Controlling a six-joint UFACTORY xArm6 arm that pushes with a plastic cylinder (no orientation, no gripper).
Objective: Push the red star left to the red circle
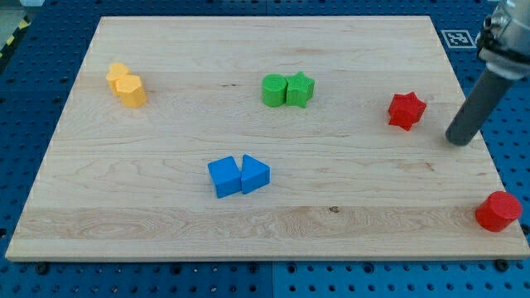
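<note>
The board (166, 232), of pale wood, is seen lying on a blue perforated surface (25, 83). My tip (458, 141) is found near the board's right edge, at about three o'clock from the board's middle; the dark rod (484, 99) rises from it toward one o'clock. No gripper is carried, so no jaws can be reported as apart or together.

The red star (407, 110) is seen resting flat at about ten o'clock from my tip, near it but not touching; bare wood is visible between the two. The red circle (498, 211) is placed at the board's lower right corner, partly over the edge, at about five o'clock from my tip and at about five o'clock from the red star, well apart from it.

A green circle (273, 90) and a green star (300, 89) are set touching side by side near the top middle, at nine o'clock from the red star. A blue cube (224, 177) and a blue triangle (255, 175) are found touching each other below the middle, at about seven o'clock from the green pair. Two yellow blocks are seen touching at the upper left, one (118, 75) at about eleven o'clock from the other (131, 90); their shapes appear many-sided but cannot be told for sure.
</note>
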